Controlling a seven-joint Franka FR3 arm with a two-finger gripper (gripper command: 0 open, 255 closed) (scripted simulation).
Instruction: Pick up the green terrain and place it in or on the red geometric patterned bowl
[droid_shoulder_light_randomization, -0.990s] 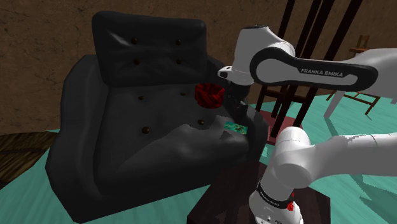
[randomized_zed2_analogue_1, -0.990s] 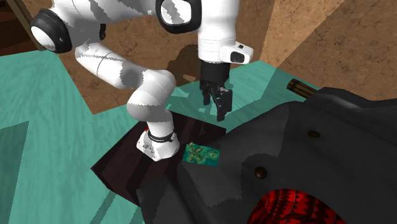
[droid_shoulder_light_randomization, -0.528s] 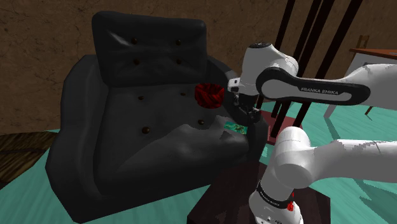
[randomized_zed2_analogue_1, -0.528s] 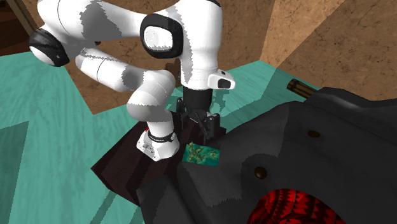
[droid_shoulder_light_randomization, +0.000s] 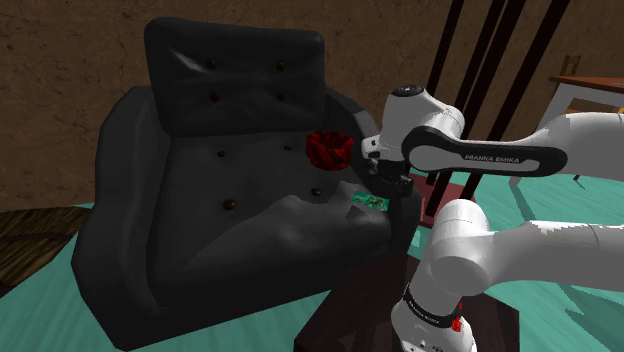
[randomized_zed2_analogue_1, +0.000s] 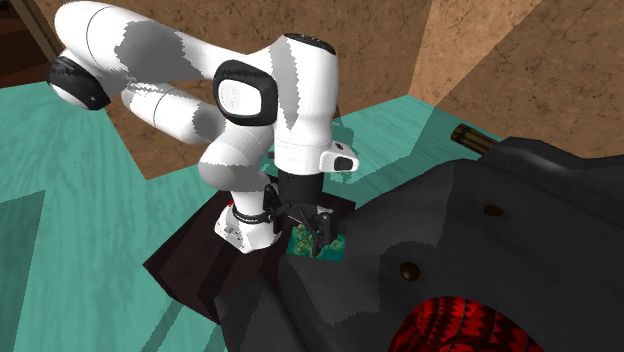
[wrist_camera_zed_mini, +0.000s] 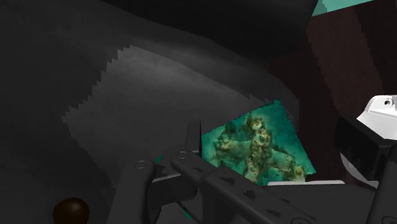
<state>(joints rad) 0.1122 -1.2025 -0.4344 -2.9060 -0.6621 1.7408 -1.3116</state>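
Our pincer (randomized_zed2_analogue_1: 311, 236) hangs open astride the green terrain tile (wrist_camera_zed_mini: 261, 143), which lies flat on the black armchair's (droid_shoulder_light_randomization: 200, 200) seat. We judge the thin tile may slip when the pincer closes. Beyond, the red patterned bowl (droid_shoulder_light_randomization: 327, 149) sits on the seat.

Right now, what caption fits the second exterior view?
Open gripper low over the green terrain on the black armchair, red bowl in the foreground.

The pincer (randomized_zed2_analogue_1: 308, 238) hides part of the green terrain (randomized_zed2_analogue_1: 336, 244); the bottom edge crops the red bowl (randomized_zed2_analogue_1: 460, 322).
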